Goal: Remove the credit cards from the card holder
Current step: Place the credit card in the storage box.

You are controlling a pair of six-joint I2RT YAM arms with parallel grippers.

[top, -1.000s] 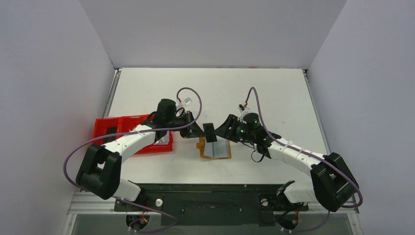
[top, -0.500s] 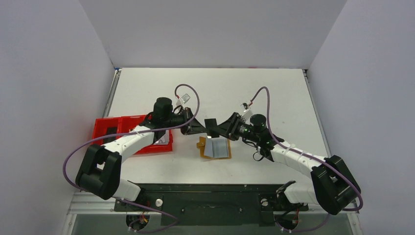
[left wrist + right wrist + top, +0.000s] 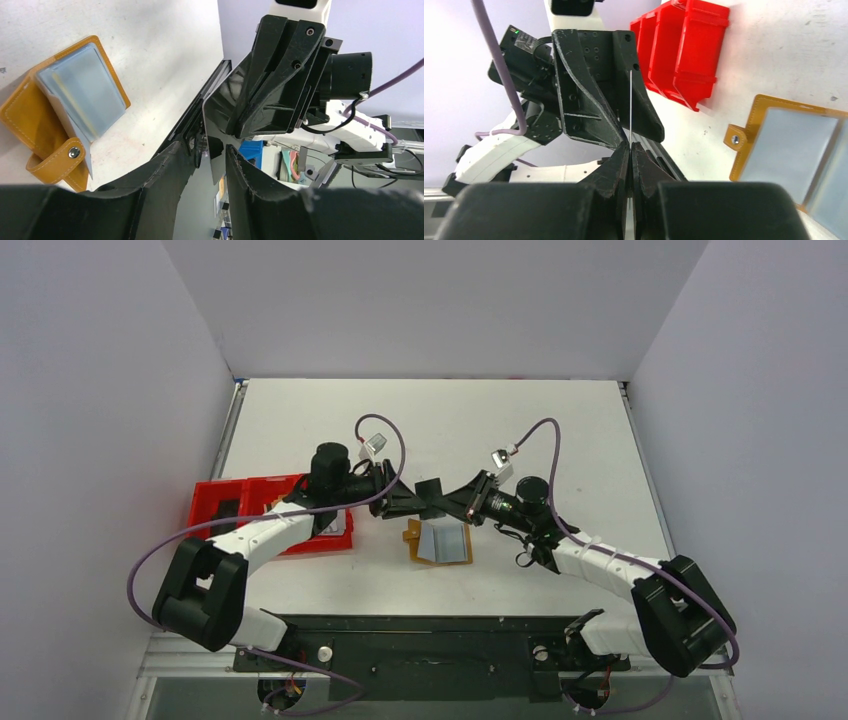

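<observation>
Already out: one credit card (image 3: 630,100), pinched edge-on in the right pincer (image 3: 630,150) above the table (image 3: 560,430).
Handover: left pincer (image 3: 207,150) spread, a finger either side of that card, not gripping.
In view: pale blue plastic sleeves inside the open card holder (image 3: 20,112), lying on the table below.

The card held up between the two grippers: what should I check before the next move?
1. Card clamped in right gripper, jaws shut: ok.
2. Left gripper jaws open, card between them: ok.
3. Left jaws closed on the card: not ok.
4. How deep the card sits in the left jaws: cannot tell.
5. Card holder lying open, touched by neither gripper: ok.
</observation>
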